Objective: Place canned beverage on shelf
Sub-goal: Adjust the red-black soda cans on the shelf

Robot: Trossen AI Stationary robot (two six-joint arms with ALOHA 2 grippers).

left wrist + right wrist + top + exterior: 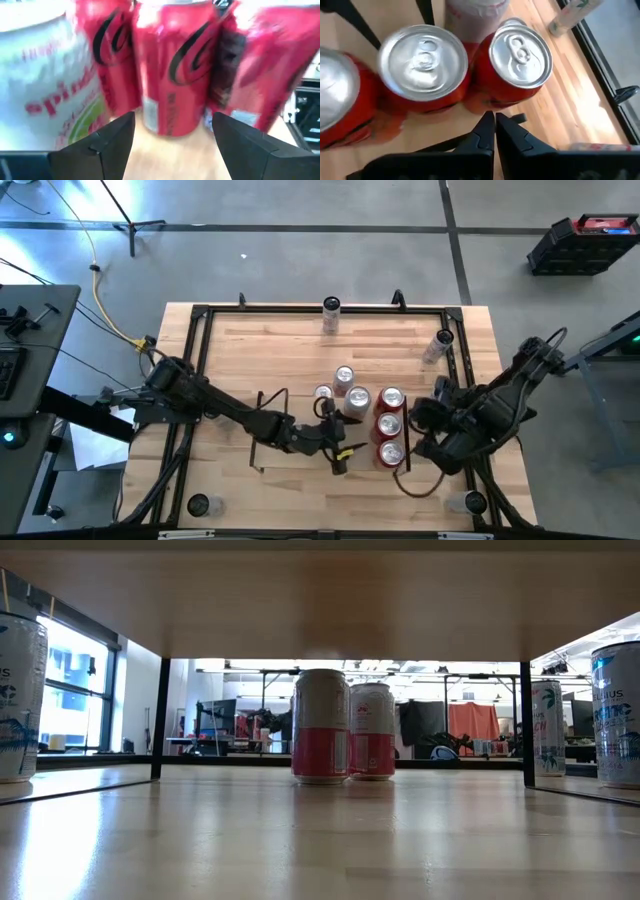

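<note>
We find the left gripper (338,442) low over the shelf's light-wood top (260,345), its dark fingers (105,142) spread and empty, facing a row of three red aluminium cola cans (390,425) as if lined up to take or nudge one. Just beside them stands a white-and-pink soda can (45,85), printed with lime green. The red cans, silver-topped with pull tabs, stand upright and close-packed along the shelf's thin black rail (409,442), on top of the shelf (300,435). The right gripper (494,131) hangs above the row, fingers pressed together, holding nothing. Farther off, slim pale cans (331,315) wait near the desk's far edge
</note>
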